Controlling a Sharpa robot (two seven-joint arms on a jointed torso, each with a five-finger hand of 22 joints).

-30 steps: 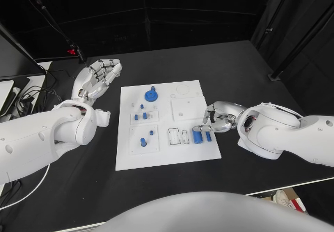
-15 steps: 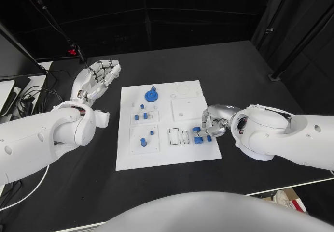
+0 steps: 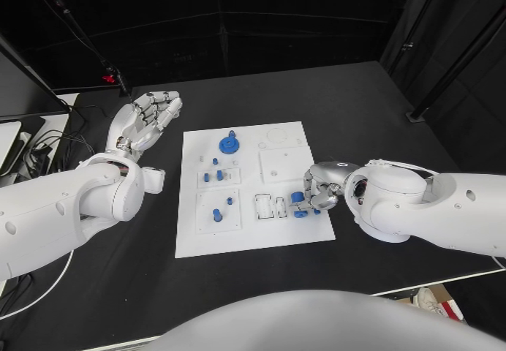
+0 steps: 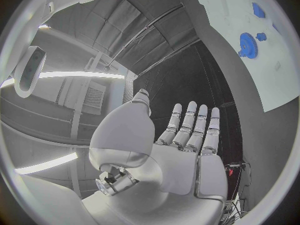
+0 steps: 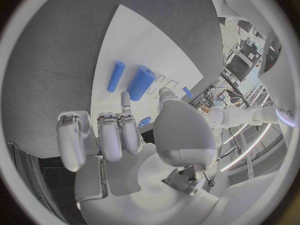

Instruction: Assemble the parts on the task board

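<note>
Head view: the right hand [image 3: 322, 191] hangs low over the near right part of the task board [image 3: 253, 189], fingers bent down toward two blue cylinders [image 3: 300, 204] that lie right under its fingertips. Whether a finger touches them cannot be told from here. Farther from this hand, across the board, small blue pegs [image 3: 216, 214] stand in the square recesses, and a blue gear [image 3: 229, 142] sits at the far end. The left hand [image 3: 147, 118] is held above the black table [image 3: 126, 278], off the board's far left corner, palm up, fingers straight and apart, holding nothing.

Left wrist view: the left hand [image 4: 181, 150] is released, its fingers stretched out side by side with nothing in them. Beyond the fingertips and off to one side lies the white board [image 4: 250, 55] with the gear [image 4: 247, 46] on it.

Right wrist view: the right hand [image 5: 134, 135] shows fingers half curled and nothing gripped between them and the thumb. Just past the fingertips a thick blue cylinder [image 5: 142, 83] and a thin blue cylinder [image 5: 115, 76] lie side by side on the board [image 5: 125, 50], both free of the hand.
</note>
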